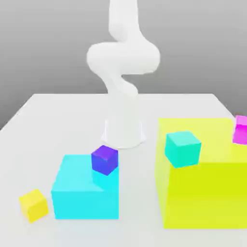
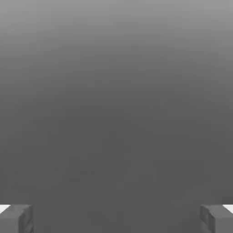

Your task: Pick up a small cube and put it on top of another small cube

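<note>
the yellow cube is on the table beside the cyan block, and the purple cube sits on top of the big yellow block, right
Not quite: the purple cube sits on the cyan block, not on the big yellow block, as the exterior view shows. The yellow cube is indeed on the table beside the cyan block.

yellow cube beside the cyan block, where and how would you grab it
The yellow cube is probably best pinched from above, jaws on two opposite upright sides. It sits apart from the cyan block, so both sides look free. Its faces are turned relative to the block's, so the open gripper would likely need twisting to match.
</note>
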